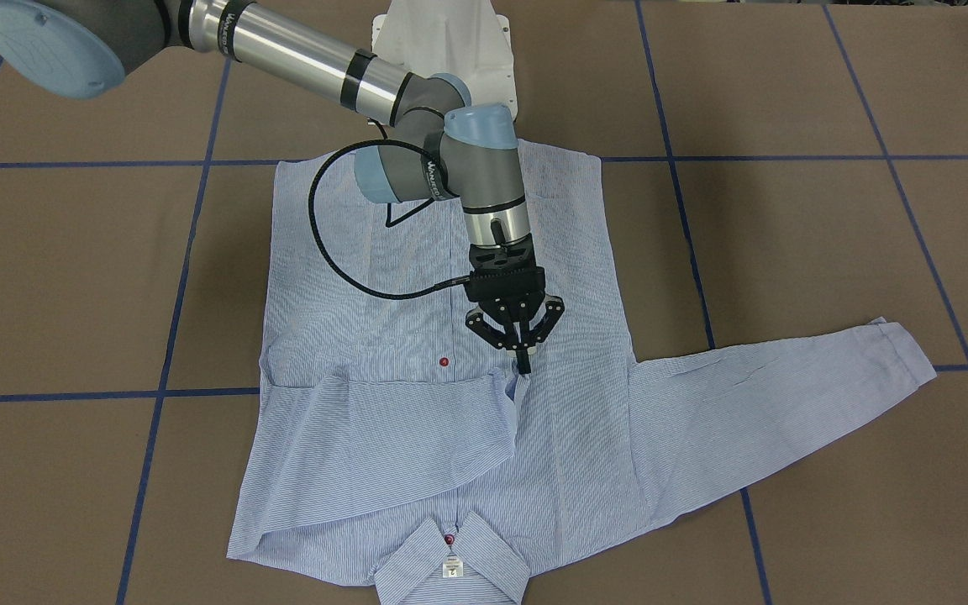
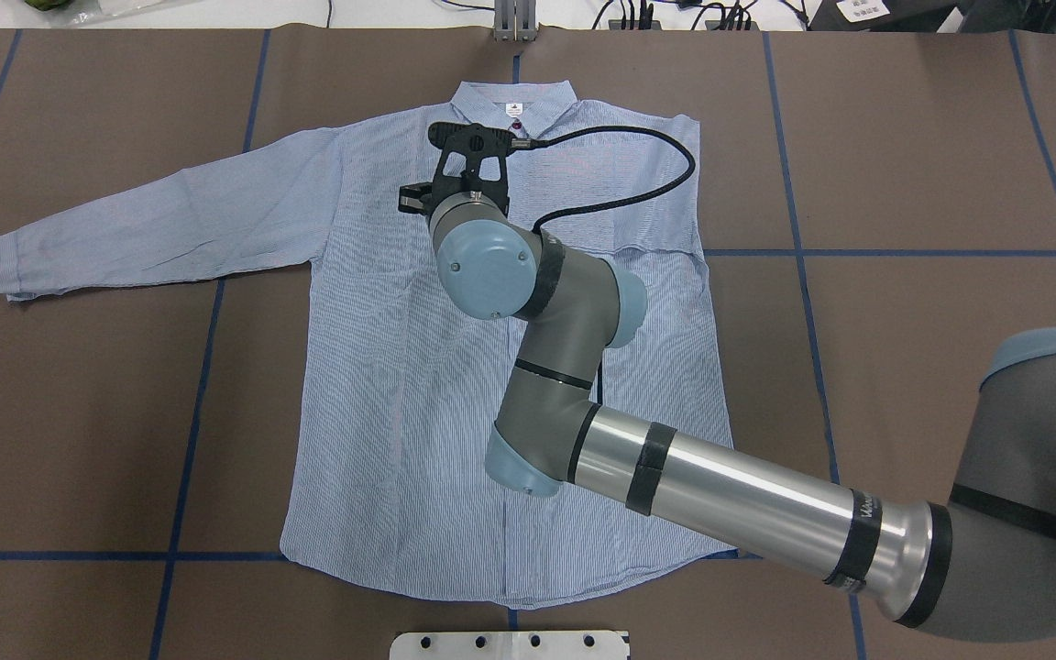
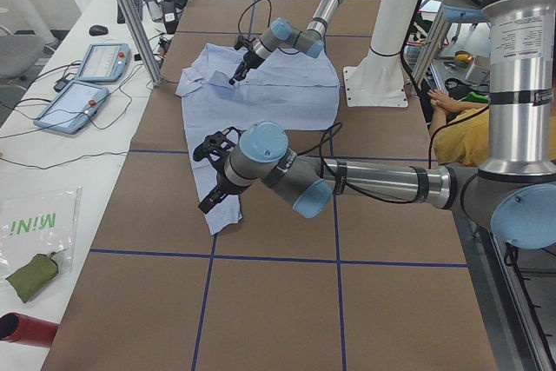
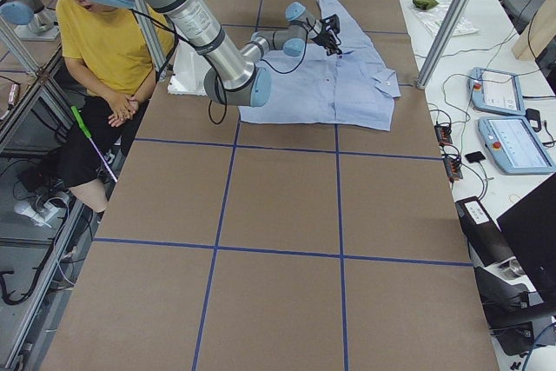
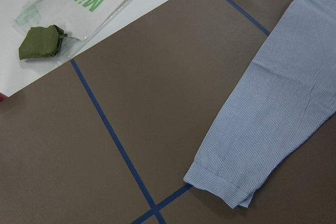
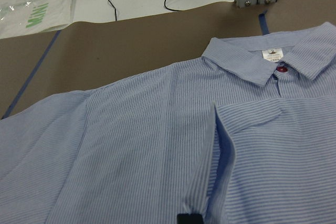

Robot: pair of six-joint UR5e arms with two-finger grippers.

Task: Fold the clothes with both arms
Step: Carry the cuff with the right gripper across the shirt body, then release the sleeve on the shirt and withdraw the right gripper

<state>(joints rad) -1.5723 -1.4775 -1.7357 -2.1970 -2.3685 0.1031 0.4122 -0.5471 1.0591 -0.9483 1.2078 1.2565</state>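
**Position.** The shirt [image 2: 400, 412] lies front up at the middle of the tabletop [image 2: 904, 165]. Its collar [image 1: 450, 563] points to the far edge and its hem to the robot's edge. The folded sleeve [image 1: 400, 428] lies across the chest. The outstretched sleeve [image 2: 152, 220] reaches toward the tabletop's left end.

**End effectors.** The right gripper [image 1: 524, 363] stands over the chest with its fingers drawn together on the cuff end of the folded sleeve. The left gripper [image 3: 211, 193] shows only in the side view, high above the cuff [image 5: 223, 184] of the outstretched sleeve. It is open.

**Step in hand (judged).** The folded sleeve is being set down, and the outstretched sleeve comes after it.

**Procedure.**
1. Lower the right gripper until the cuff rests flat on the chest, with no raised ridge.
2. Part the fingers fully before any sideways move.
3. Withdraw straight up. A slanted exit is likely to drag the thin cloth and undo the fold.
4. Check that the fold line runs parallel to the button strip.
5. Have the left gripper take the cuff at its edge only, clear of the tabletop covering.
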